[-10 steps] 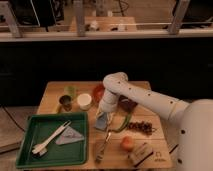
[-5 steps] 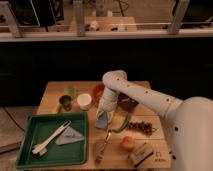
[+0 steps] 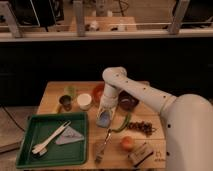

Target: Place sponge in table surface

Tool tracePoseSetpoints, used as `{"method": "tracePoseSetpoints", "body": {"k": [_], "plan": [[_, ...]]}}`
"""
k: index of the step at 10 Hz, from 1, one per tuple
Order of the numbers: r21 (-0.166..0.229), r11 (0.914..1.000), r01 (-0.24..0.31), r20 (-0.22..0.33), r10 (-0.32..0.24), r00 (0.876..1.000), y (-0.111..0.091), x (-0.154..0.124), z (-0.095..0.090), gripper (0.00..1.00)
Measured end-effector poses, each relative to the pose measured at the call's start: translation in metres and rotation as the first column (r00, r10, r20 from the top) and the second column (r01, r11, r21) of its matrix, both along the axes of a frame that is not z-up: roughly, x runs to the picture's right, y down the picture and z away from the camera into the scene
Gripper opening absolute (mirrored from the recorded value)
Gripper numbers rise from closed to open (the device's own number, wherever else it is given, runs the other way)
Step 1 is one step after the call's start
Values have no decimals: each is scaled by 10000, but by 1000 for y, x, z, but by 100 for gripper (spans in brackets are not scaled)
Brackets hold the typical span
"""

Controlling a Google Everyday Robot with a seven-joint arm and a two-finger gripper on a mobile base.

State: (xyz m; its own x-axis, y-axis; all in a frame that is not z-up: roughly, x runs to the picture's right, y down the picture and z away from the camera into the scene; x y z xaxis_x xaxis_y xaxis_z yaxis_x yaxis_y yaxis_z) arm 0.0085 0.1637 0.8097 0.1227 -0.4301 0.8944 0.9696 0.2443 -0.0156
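Note:
My gripper (image 3: 103, 118) points down over the middle of the wooden table surface (image 3: 50, 95), just right of the green tray. It is opening over the blue sponge (image 3: 102, 121), whose paler face shows between the fingers. The sponge is low, at or just above the tabletop; I cannot tell whether it touches. The white arm reaches in from the lower right.
A green tray (image 3: 30, 150) at the left holds white utensils (image 3: 50, 140) and a grey cloth (image 3: 70, 136). Around the gripper are a white cup (image 3: 84, 101), dark cup (image 3: 66, 102), red bowl (image 3: 98, 92), dark bowl (image 3: 128, 103), green chili (image 3: 121, 124), fork (image 3: 102, 145), orange (image 3: 127, 143) and tan block (image 3: 141, 154).
The gripper was shut on the sponge and is now opening; it stays at about the same spot and height over the table.

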Motion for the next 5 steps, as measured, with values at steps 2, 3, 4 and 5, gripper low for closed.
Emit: {"method": "tracePoseSetpoints", "body": {"k": [2, 3, 4, 5], "plan": [[-79, 9999, 125, 39, -124, 9999, -1, 4, 1, 80], [-105, 9998, 159, 46, -158, 9999, -1, 5, 1, 80], [-119, 9998, 184, 65, -183, 9998, -1, 7, 1, 80], [-93, 9998, 160, 85, -159, 9998, -2, 8, 0, 80]]}}
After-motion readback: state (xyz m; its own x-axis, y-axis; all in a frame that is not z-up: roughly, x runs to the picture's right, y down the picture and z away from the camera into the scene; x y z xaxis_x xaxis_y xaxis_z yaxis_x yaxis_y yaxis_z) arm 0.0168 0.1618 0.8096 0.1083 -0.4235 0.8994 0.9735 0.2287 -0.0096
